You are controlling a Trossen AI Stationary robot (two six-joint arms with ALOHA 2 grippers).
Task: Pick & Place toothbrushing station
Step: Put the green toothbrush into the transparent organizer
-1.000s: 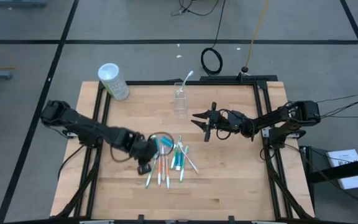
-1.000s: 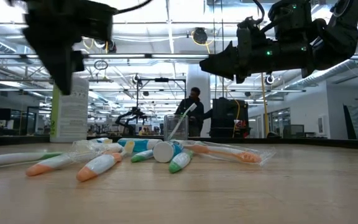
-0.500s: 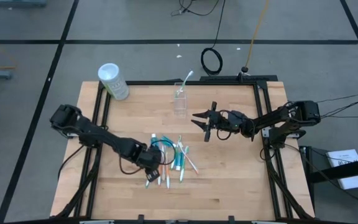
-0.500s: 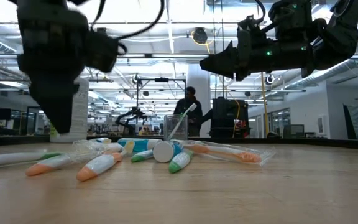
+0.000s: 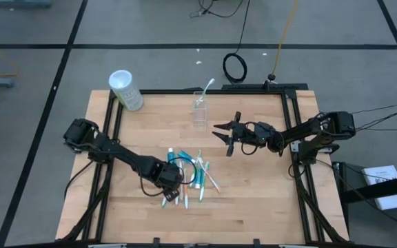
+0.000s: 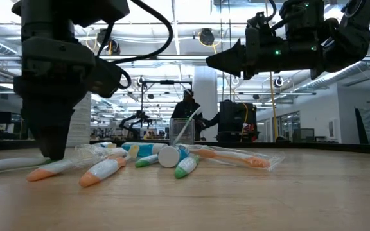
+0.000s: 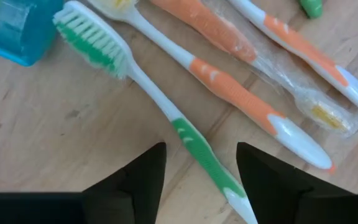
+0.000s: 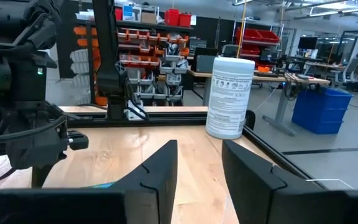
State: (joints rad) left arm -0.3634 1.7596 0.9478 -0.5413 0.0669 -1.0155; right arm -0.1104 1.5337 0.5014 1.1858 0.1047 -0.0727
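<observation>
Left wrist view: left tool (image 7: 197,171) is down over the toothbrush pile, fingers spread apart with nothing between them, straddling the handle end of the green toothbrush (image 7: 157,102). An orange toothbrush (image 7: 229,87) lies just beside it, and a second, wrapped one (image 7: 303,53) beyond that. Corner of a blue toothpaste tube (image 7: 14,31) sits by the green bristles.

High view: the pile (image 5: 188,176) lies on the desk (image 5: 253,200) a bit toward the near edge, about midway between the side edges. Clear cup (image 5: 200,110) stands near the far edge with one brush already in it. White canister (image 5: 126,89) at the far left corner, not part of this. Right tool (image 5: 224,136) hovers toward the right side of the desk, between cup and pile, fingers partly apart and empty.

Low view: left tool (image 6: 50,151) looks at or just above the desk.

Judgement: the step is grabbing the green brush. To do it well:
- centre the handle between the fingers before closing
- grip on the thicker green section, not the thin tail
- keep the far finger clear of the orange brush, or both come up
- lift straight, then tilt bristles-up for the cup
</observation>
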